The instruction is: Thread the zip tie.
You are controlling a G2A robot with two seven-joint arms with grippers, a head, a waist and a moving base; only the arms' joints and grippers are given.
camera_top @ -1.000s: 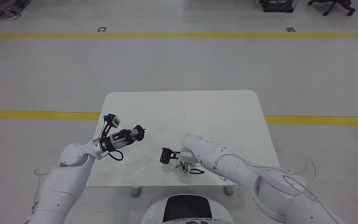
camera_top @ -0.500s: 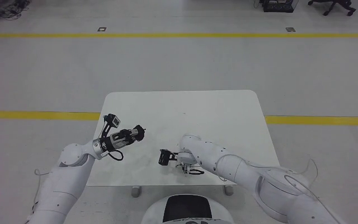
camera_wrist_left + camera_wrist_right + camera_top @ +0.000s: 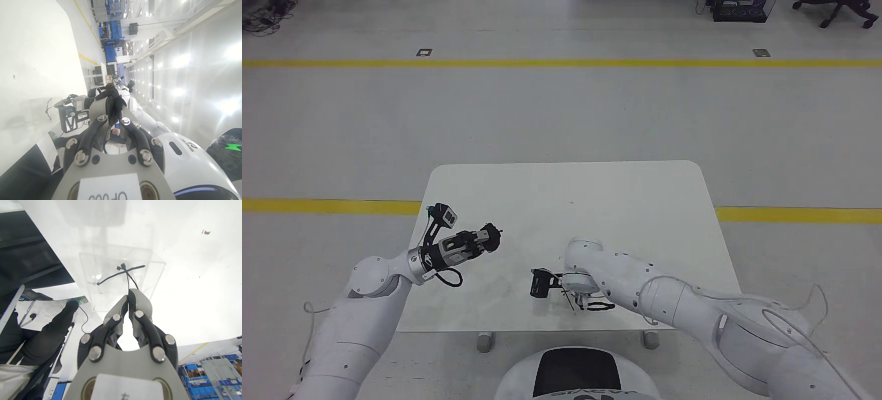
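Right gripper clenched on zip tie by tail, head end over clear box, crossing a 2nd tie. Left gripper closed, well apart. Grasp done; threading tail through head not yet begun.

Glossy white shells run down the left arm and the right arm: fat rounded segments, going black at the wrists, where a black cable loops out. Now the left gripper: grey metal base plate, curved black links, bright silver pins with slotted clips. The right gripper has the same build, with round shiny screws, grey fingers, ribbed black pads and a white printed label. The torso shell is white with a black oval slot and dark lettering.
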